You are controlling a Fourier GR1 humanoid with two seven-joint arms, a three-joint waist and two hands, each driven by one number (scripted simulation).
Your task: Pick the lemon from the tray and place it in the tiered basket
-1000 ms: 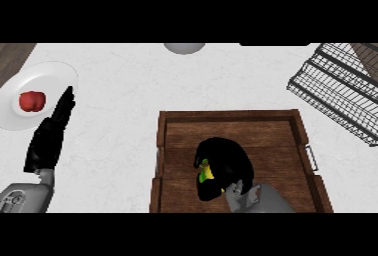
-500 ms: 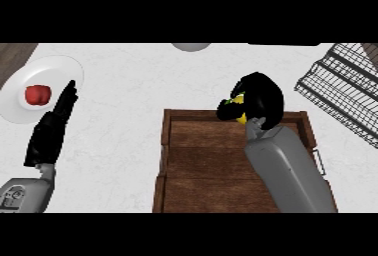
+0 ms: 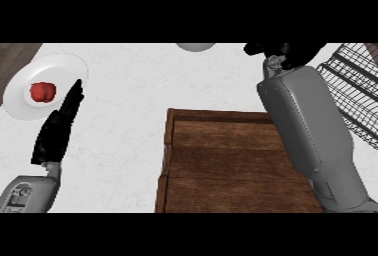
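Observation:
The wooden tray (image 3: 221, 155) lies in the middle of the counter with nothing in it. My right forearm reaches over its right side to the far edge of the view, where my right hand (image 3: 284, 51) is curled and partly cut off at the top, just left of the wire tiered basket (image 3: 354, 95). The lemon does not show; the curled fingers hide it. My left hand (image 3: 59, 127) rests open at the left, fingers straight, pointing toward a white plate.
A white plate (image 3: 70, 67) at the far left holds a small red fruit (image 3: 42, 92). A grey round object (image 3: 196, 46) peeks in at the top edge. A strip of wooden surface shows at the top left corner.
My right hand has carried the lemon up off the tray and away toward the far right, beside the basket. The lemon showed yellow in the fingers before; now it is hidden. The left hand stayed still.

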